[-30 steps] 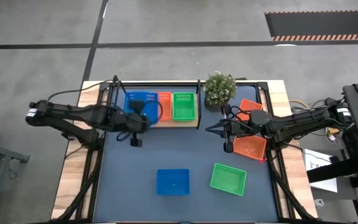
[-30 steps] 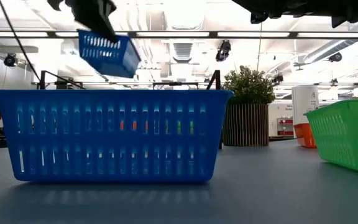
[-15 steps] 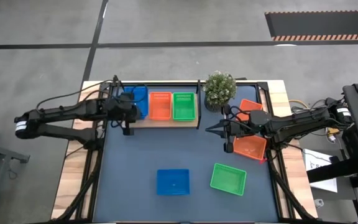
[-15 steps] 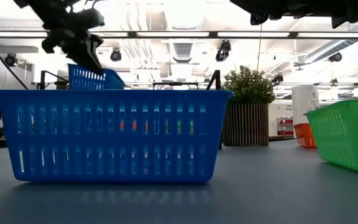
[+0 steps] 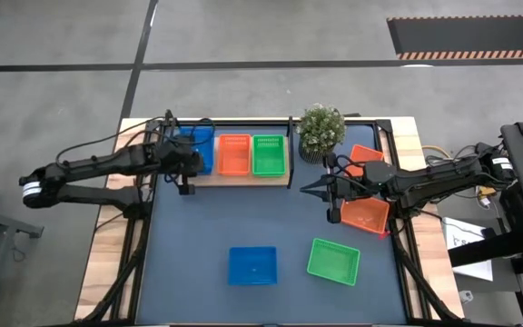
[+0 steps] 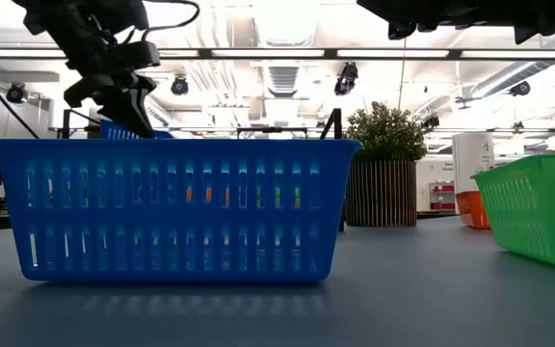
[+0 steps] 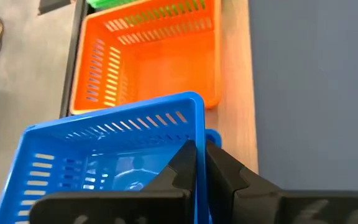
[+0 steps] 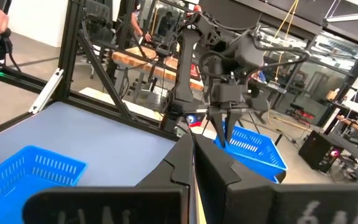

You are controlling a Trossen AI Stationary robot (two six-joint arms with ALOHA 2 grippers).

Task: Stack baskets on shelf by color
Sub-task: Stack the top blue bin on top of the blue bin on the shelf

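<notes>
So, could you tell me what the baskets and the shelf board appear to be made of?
The blue basket held by the left gripper looks like moulded plastic: slotted walls, uniform colour, slight sheen. The orange basket looks the same. The shelf board looks like light, matte wood with faint grain, possibly laminate.

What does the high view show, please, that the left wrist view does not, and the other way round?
Only the high view shows the right tool beside the loose red-orange rectangular plastic mesh baskets, the loose blue and green mesh baskets on the dark tabletop, and the potted green plant.

Only the left wrist view shows the left tool shut on the wall of the held blue mesh basket.

Both show that basket at the light wooden shelf, beside the shelved red-orange basket.
</notes>
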